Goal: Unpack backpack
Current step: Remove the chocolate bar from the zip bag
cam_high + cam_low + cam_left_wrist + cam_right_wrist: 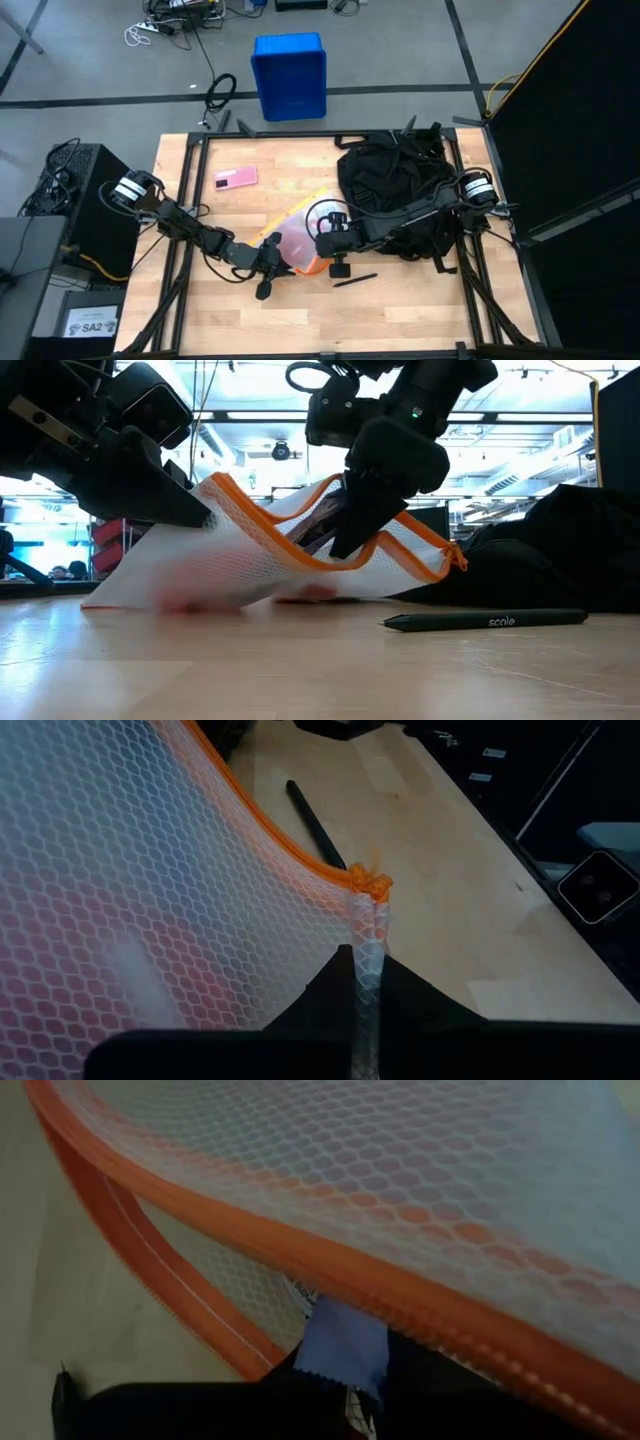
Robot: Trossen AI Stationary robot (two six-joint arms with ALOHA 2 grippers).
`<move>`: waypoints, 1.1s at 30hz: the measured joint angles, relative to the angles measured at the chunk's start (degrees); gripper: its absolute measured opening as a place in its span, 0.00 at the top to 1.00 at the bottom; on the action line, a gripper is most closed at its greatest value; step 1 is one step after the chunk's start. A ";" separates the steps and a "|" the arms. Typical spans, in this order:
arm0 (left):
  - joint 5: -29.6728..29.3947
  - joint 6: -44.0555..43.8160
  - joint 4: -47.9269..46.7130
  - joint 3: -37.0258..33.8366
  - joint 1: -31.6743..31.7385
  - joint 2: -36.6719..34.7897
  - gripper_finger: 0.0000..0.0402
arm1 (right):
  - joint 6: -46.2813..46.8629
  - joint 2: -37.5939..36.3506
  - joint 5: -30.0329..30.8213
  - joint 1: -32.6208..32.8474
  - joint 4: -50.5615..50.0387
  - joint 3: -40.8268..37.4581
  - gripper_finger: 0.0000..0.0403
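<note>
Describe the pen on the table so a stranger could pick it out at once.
Start at the large black fabric backpack on the wooden table's right side. Just in front of it, beside the white mesh pouch with orange zipper, lies a slim dark pen, the only thin straight stick there, with white lettering.

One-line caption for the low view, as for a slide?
Both grippers, left and right, shut on a white mesh pouch still touching the table; a black pen lies before the backpack.

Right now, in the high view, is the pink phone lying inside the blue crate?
No, the pink phone lies flat on the wooden table, while the blue crate stands on the floor beyond the table's edge.
</note>
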 joint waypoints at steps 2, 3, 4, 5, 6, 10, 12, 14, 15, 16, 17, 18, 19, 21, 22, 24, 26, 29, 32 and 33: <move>-0.16 -0.01 0.00 0.00 0.00 0.00 1.00 | -0.49 0.03 0.00 0.00 0.26 0.00 0.96; -0.22 -0.01 -0.03 0.00 0.00 0.00 1.00 | -0.85 0.05 0.00 0.00 0.25 0.01 0.94; -0.25 -0.01 -0.04 0.00 0.00 0.00 1.00 | -1.29 0.05 -0.03 0.09 0.26 0.02 0.91; -0.31 -0.01 -0.04 0.00 0.00 0.00 1.00 | -1.77 0.05 -0.01 0.30 0.34 0.02 0.88; -0.31 -0.01 -0.04 0.00 0.00 0.00 1.00 | -2.28 0.05 0.00 0.41 0.42 0.05 0.85; -0.33 -0.01 -0.02 0.00 0.00 0.00 1.00 | -3.02 0.05 0.48 1.03 0.58 0.09 0.67; -0.33 -0.01 -0.02 0.00 0.00 0.00 1.00 | -3.02 0.05 0.57 1.25 1.19 0.09 0.58; -0.33 -0.01 -0.01 0.00 0.00 0.00 1.00 | -3.04 0.05 0.65 1.44 2.24 0.11 0.50; -0.33 -0.01 -0.01 0.00 0.00 0.00 1.00 | -3.08 0.05 0.67 1.51 3.00 0.11 0.46; -0.33 -0.01 -0.01 0.00 0.00 0.00 1.00 | -3.28 0.05 0.69 1.65 3.77 0.11 0.43; -0.33 -0.01 0.00 0.00 0.00 0.00 1.00 | -3.51 0.05 0.73 1.75 4.49 0.11 0.40; -0.33 -0.01 0.01 0.00 0.00 0.00 1.00 | -3.55 0.05 0.74 1.82 5.06 0.15 0.38; -0.32 -0.01 0.02 0.00 0.00 0.00 1.00 | -3.60 0.05 0.68 1.88 5.41 0.15 0.36; -0.33 -0.01 0.02 0.00 0.00 0.00 1.00 | -3.61 0.05 0.58 1.92 5.88 0.15 0.33; -0.33 -0.01 0.02 0.00 0.00 0.00 1.00 | -3.61 0.05 0.56 1.92 5.88 0.13 0.33; -0.31 -0.01 0.04 0.00 0.00 0.00 1.00 | -3.50 0.05 0.26 2.04 7.55 -0.87 0.33; -0.27 -0.01 0.02 0.00 0.00 0.02 1.00 | -3.38 0.06 -1.01 2.08 9.70 -2.68 0.35; -0.18 -0.02 0.02 0.00 0.00 0.02 1.00 | -2.27 0.07 -2.43 2.10 12.72 -5.34 0.38; -0.17 -0.02 0.03 0.00 0.00 0.02 1.00 | -1.18 0.07 -2.56 2.08 14.85 -7.67 0.42; -0.17 -0.02 0.04 0.00 0.00 0.02 1.00 | -0.97 0.07 -2.66 1.98 15.48 -8.16 0.43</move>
